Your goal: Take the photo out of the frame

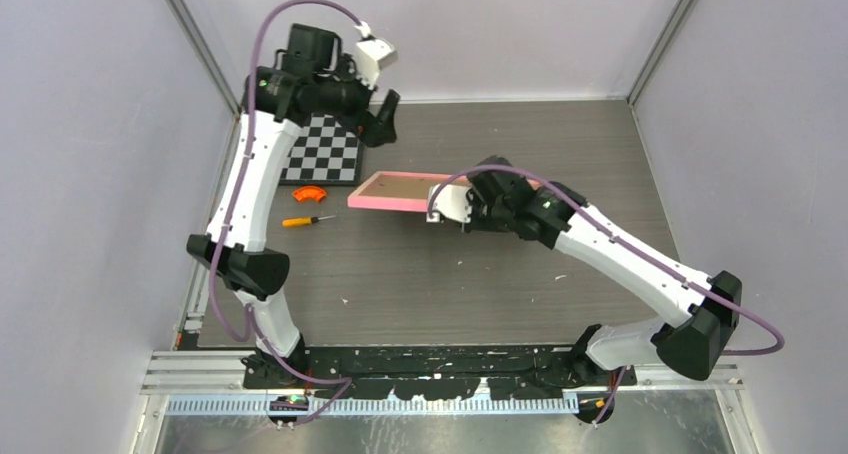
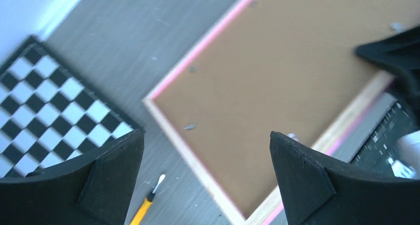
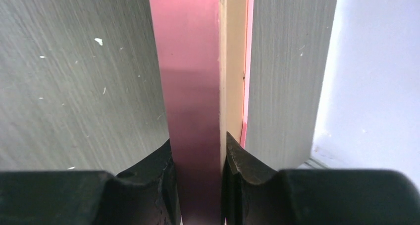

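Right gripper (image 3: 198,150) nearly closed, pinching the pink rim of the frame (image 3: 190,61) at its right end, brown back up. Left gripper (image 2: 208,145) wide open, holding nothing, above the frame's left corner, beside the chessboard (image 2: 54,106).

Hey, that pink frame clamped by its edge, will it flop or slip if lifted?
Probably stiff: the frame runs straight out of the grip. It may pivot or slip, since the right gripper pinches only a narrow, glossy pink rim. Likely light, with a thin board back.
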Tool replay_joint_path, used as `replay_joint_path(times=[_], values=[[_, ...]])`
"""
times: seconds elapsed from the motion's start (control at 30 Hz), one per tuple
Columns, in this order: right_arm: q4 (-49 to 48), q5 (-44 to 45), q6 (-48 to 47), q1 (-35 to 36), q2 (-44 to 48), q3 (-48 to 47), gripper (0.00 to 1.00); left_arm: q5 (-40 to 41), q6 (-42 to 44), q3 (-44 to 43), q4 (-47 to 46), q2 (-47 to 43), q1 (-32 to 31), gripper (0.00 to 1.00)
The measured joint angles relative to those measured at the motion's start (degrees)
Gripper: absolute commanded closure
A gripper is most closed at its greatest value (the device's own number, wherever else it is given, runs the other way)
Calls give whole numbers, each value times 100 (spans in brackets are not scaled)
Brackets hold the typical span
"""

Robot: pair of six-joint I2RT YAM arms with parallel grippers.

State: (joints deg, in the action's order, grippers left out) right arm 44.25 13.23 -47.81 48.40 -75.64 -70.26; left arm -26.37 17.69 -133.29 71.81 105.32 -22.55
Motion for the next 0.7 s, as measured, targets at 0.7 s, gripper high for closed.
replay_joint_path(times=[0.7], values=[[1847, -1620, 752, -975, -411, -1834, 99, -979, 938, 2081, -295, -1803, 527, 0]])
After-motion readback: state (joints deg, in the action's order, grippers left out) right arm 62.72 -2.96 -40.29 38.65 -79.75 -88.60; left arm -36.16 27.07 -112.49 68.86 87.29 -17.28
